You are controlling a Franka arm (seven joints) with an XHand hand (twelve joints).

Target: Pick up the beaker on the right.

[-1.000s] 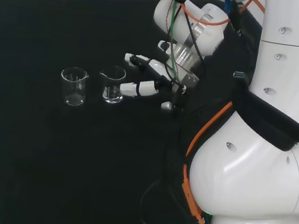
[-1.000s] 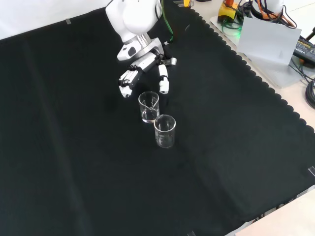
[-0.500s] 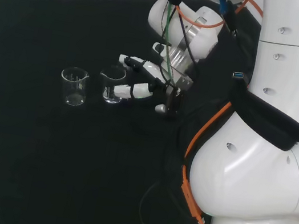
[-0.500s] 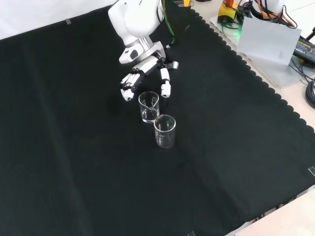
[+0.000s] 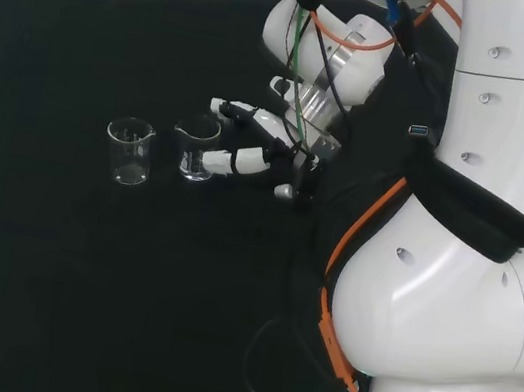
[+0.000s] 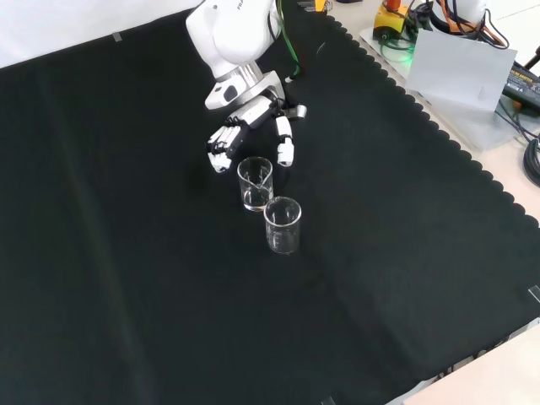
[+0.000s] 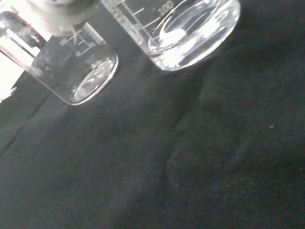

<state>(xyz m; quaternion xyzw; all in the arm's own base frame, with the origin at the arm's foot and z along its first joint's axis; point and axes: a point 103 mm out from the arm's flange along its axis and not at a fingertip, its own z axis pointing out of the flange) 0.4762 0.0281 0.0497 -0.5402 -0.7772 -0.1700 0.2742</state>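
Note:
Two clear glass beakers stand upright on the black cloth. In the head view the right beaker [image 5: 196,147] is beside the left beaker [image 5: 129,151]. In the front view the same right beaker [image 6: 255,183] is the farther one, with the other beaker [image 6: 283,225] just in front of it. The hand [image 5: 263,145] reaches from the right in the head view, fingers spread on both sides of the right beaker, with no grip on the glass. From the front, the hand [image 6: 253,133] is open just behind that beaker. Both beaker bases, one [image 7: 195,29] and the other [image 7: 82,67], loom close in the wrist view.
The arm's big white links [image 5: 477,244] rise at the head view's right. The cloth's scalloped edge [image 6: 456,152] runs down the front view's right, with a grey box and cables [image 6: 464,67] beyond it.
The hand has moved toward the right beaker, so its fingers now flank the glass. Both beakers stay where they were.

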